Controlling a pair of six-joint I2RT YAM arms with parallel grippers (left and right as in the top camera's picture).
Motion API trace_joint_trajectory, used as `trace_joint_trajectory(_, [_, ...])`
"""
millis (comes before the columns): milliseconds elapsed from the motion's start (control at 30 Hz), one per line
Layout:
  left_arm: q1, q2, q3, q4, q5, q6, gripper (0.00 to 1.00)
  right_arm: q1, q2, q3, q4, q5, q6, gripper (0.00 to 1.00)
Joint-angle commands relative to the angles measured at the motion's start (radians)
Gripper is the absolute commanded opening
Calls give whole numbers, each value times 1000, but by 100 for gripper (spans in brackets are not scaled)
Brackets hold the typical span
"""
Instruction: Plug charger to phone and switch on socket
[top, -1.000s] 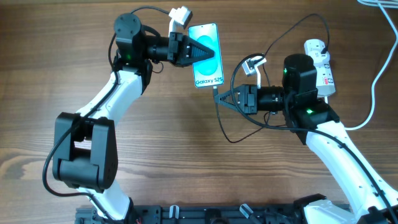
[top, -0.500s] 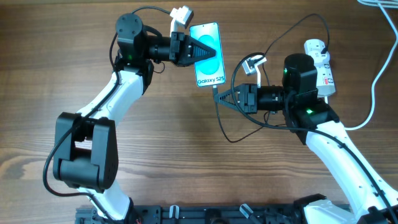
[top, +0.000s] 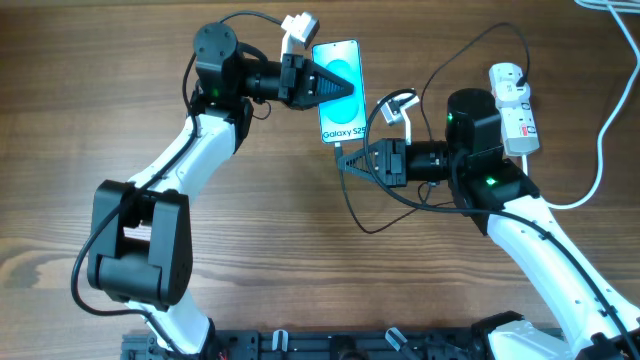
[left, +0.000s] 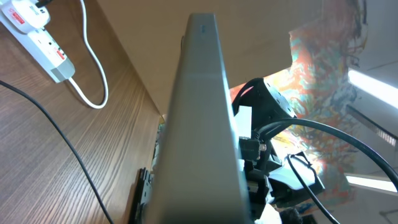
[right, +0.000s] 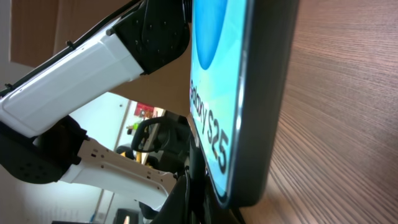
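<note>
In the overhead view my left gripper (top: 343, 88) is shut on the phone (top: 344, 112), which has a teal screen and a white band reading Galaxy S25. My right gripper (top: 346, 161) is shut on the charger's black connector tip, right at the phone's lower end. The charger cable (top: 368, 226) loops down and back up to the socket (top: 514, 108), a white strip at the right. The left wrist view shows the phone's grey edge (left: 200, 118) and the socket (left: 34, 30). The right wrist view shows the phone (right: 264, 93) just above my dark fingers (right: 200, 198).
A thick white cord (top: 606, 120) runs from the socket along the table's right side; it also shows in the left wrist view (left: 92, 59). A black rail (top: 350, 345) lies along the front edge. My two arms meet near the table's middle back.
The left gripper carried the phone a little to the right. The right gripper with the connector shifted slightly left, staying shut at the phone's lower end.
</note>
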Motion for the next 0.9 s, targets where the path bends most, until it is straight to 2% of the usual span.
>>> trace_joint_trajectory(0, [8,-21,11,8,47,27,4,3,9,-2,6,9,6,4])
trace_joint_trajectory(200, [61,-21,12,8,53,26,4,3,9,-2,6,9,6,4])
trace_joint_trajectory(867, [27,-21,11,7,54,19,4,3,9,-2,6,25,14,4])
